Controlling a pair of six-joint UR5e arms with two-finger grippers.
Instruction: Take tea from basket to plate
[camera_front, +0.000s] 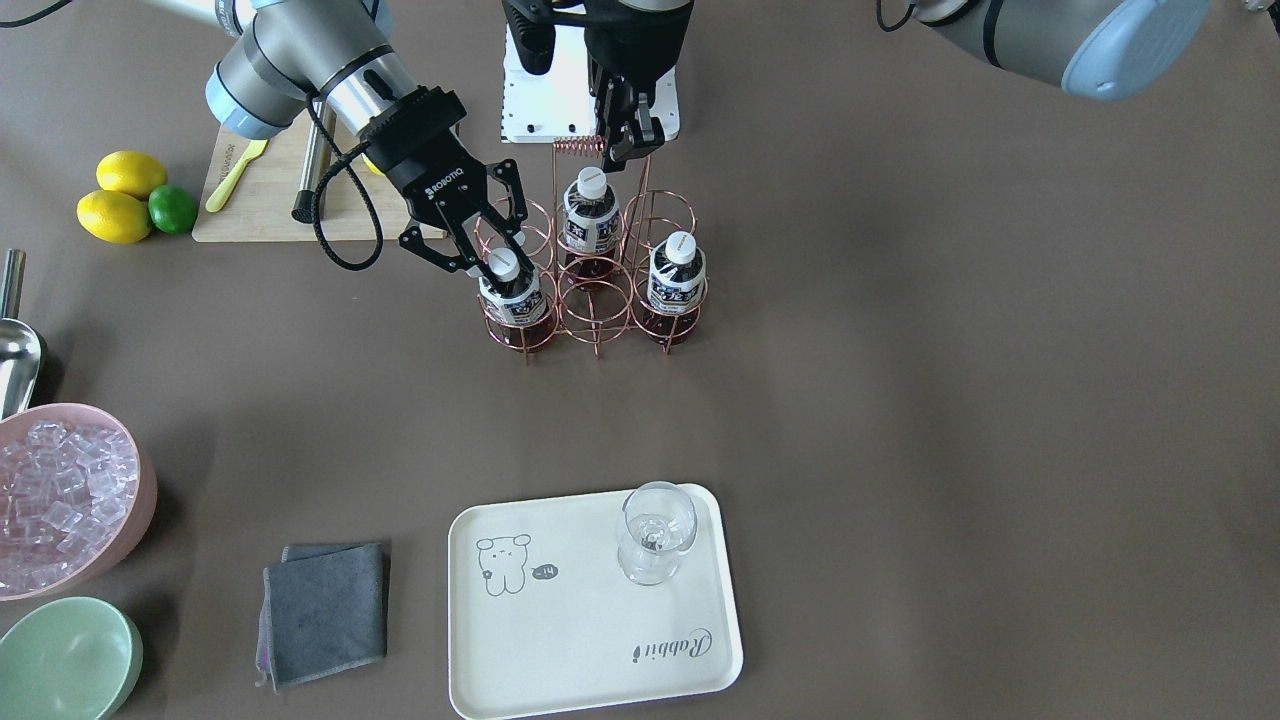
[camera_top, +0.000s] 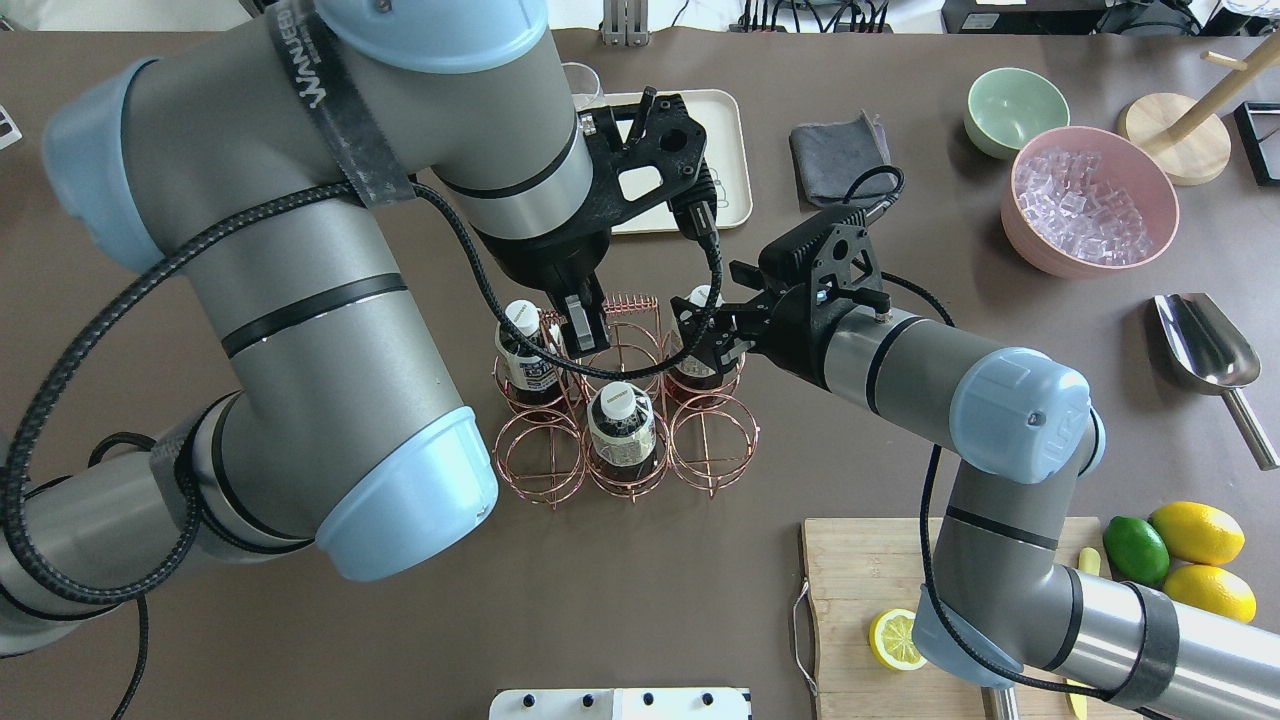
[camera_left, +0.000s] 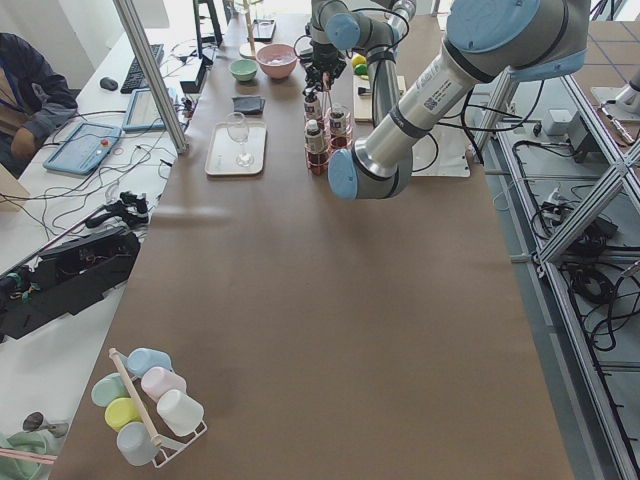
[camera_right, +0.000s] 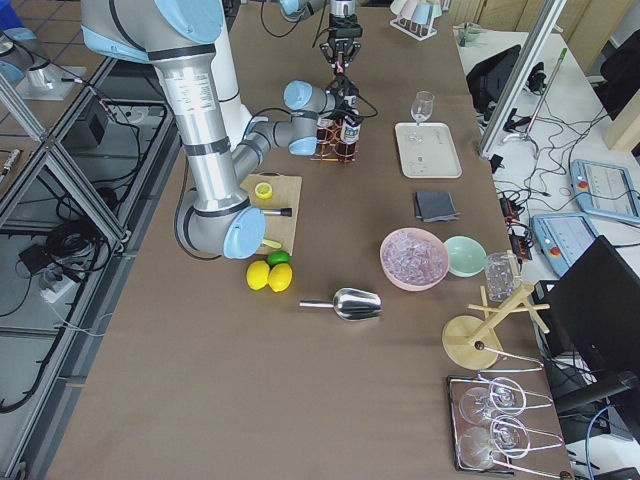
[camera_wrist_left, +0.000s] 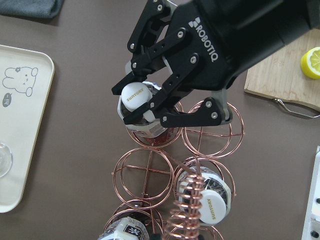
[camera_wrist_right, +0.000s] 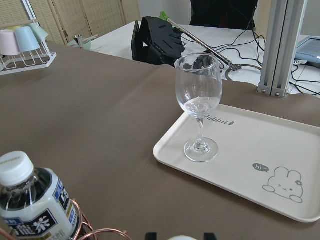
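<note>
Tea (camera_front: 512, 295) seated in the basket (camera_front: 592, 298), upper centre
Right end effector (camera_front: 497, 252) spread astride its smooth white cap; left end effector (camera_front: 622, 150) pinches the coiled wire handle (camera_front: 578, 150). Best to close squarely under the cap, then lift straight out of the thin copper ring toward the glossy cream plate (camera_front: 580, 620), lower centre.

Bright, even overhead light; soft shadows, sharp focus throughout.
</note>
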